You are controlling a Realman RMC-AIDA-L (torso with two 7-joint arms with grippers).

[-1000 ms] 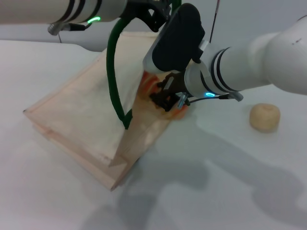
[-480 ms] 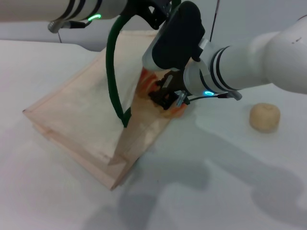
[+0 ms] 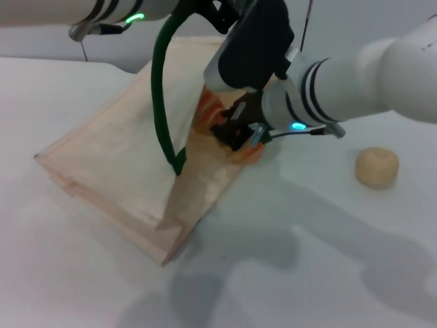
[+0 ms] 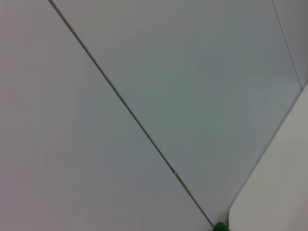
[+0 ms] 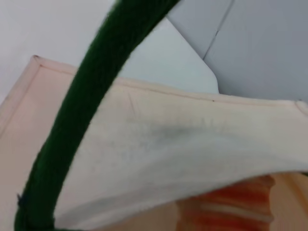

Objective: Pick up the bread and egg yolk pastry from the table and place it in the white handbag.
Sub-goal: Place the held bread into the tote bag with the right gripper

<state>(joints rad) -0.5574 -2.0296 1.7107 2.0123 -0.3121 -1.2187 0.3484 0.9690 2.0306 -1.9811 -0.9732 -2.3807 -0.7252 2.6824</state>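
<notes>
The white handbag (image 3: 123, 164) lies flat on the table, its mouth toward my right arm. My left gripper (image 3: 217, 11), at the top edge of the head view, is shut on a dark green rope handle (image 3: 161, 102) and lifts the upper flap. At the bag's mouth, my right gripper (image 3: 236, 131) is shut on the orange-striped bread (image 3: 208, 113), which is partly under the raised flap. The right wrist view shows the handle (image 5: 72, 134), the cream flap (image 5: 159, 139) and the bread (image 5: 231, 207) beneath it. The egg yolk pastry (image 3: 377, 167) sits alone on the table to the right.
The white table (image 3: 293, 273) stretches out in front of the bag and the pastry. A grey wall panel (image 4: 144, 96) fills the left wrist view, with a table corner (image 4: 279, 192) and a bit of green handle (image 4: 220, 226).
My right gripper has carried the bread slightly up and farther into the bag's mouth. The handle and flap have risen a little. The pastry has not moved.
</notes>
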